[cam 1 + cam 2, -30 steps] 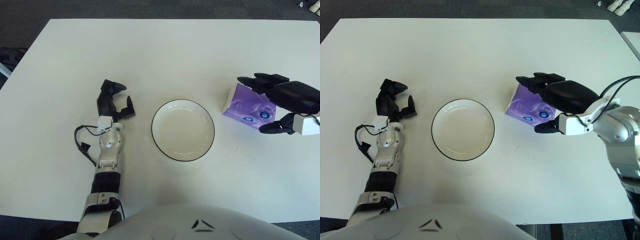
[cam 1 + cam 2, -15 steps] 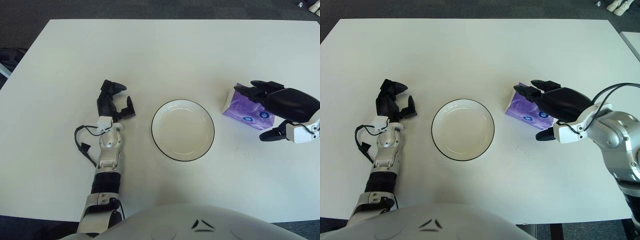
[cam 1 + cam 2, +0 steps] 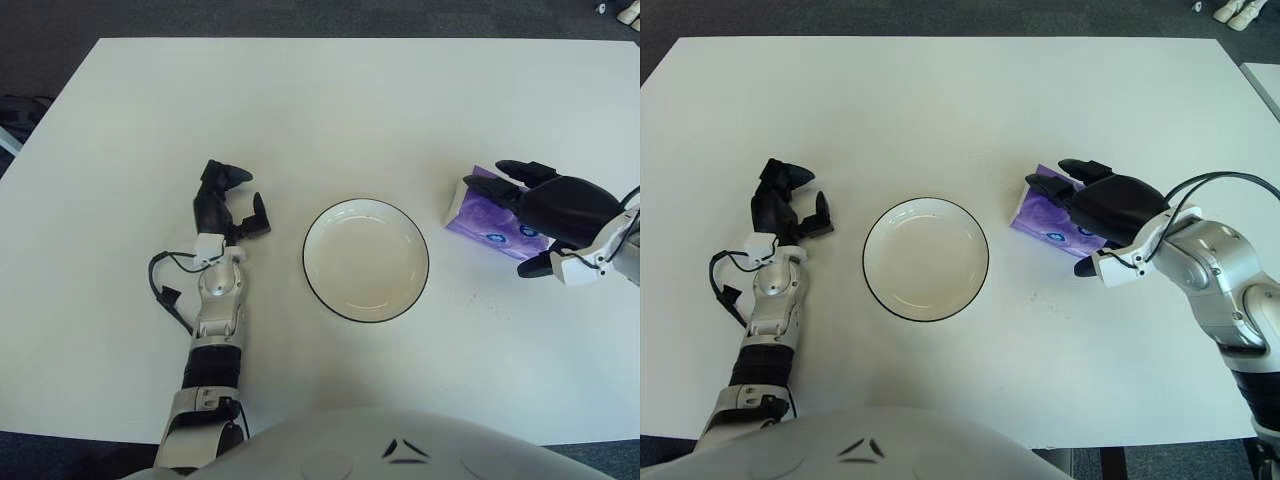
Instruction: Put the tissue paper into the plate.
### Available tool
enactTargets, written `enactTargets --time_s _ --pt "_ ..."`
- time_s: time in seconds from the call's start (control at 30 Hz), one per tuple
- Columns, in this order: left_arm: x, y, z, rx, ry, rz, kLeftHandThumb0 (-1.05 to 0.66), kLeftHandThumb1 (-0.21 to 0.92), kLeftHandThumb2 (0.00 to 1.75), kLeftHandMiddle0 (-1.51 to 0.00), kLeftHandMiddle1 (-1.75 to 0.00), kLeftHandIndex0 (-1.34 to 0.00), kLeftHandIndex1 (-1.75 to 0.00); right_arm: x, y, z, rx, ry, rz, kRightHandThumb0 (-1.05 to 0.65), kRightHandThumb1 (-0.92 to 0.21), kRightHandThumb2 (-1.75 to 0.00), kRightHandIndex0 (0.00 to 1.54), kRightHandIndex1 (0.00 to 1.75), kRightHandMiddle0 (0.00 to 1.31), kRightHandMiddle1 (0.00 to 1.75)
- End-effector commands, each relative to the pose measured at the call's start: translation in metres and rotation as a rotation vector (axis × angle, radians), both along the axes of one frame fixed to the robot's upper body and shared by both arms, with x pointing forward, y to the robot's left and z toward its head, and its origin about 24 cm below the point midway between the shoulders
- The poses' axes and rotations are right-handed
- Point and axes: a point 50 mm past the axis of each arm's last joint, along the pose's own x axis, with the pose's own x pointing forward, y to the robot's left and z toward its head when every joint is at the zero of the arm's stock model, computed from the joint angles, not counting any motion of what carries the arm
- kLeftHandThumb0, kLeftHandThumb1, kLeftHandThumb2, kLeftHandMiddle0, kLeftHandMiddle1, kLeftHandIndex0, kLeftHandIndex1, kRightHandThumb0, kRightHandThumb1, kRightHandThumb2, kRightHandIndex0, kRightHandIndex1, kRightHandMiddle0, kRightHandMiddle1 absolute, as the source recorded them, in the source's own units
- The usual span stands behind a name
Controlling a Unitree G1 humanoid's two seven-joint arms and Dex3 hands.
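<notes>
Now the right hand (image 3: 1102, 205) lies spread over the purple tissue pack (image 3: 1045, 214), print unreadable.

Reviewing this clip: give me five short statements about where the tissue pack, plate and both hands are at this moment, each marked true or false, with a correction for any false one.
1. The plate holds nothing. True.
2. The tissue pack lies inside the plate. False: it lies on the table, on the plate's right.
3. The right hand covers part of the tissue pack. True.
4. The left hand grips the plate's rim. False: it shows apart from the plate, on its left, holding nothing.
5. The tissue pack is green. False: it is purple.
</notes>
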Motion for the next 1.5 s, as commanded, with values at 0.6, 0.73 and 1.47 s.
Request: enactTargets --time_s 0.6,0.73,1.47 --pt "-0.011 0.002 -0.025 -0.044 0.115 0.022 -0.01 0.17 1.47 -0.70 -1.67 -0.54 -1.75 0.022 0.011 -0.015 0.088 -0.082 0.029 -1.01 -0.47 -0.72 0.00 0.00 0.00 0.00" --pt "-0.012 0.003 -0.026 -0.041 0.114 0.022 -0.01 0.18 1.46 -0.69 -1.67 -0.54 -1.75 0.028 0.014 -0.012 0.106 -0.095 0.045 -0.99 -0.45 -0.73 0.00 0.00 0.00 0.00" --pt "-0.014 0.004 -0.024 -0.028 0.134 0.047 -0.01 0.19 1.44 -0.68 -1.66 -0.53 -1.75 0.041 0.028 -0.023 0.149 -0.061 0.107 -0.98 -0.45 -0.75 0.00 0.00 0.00 0.00"
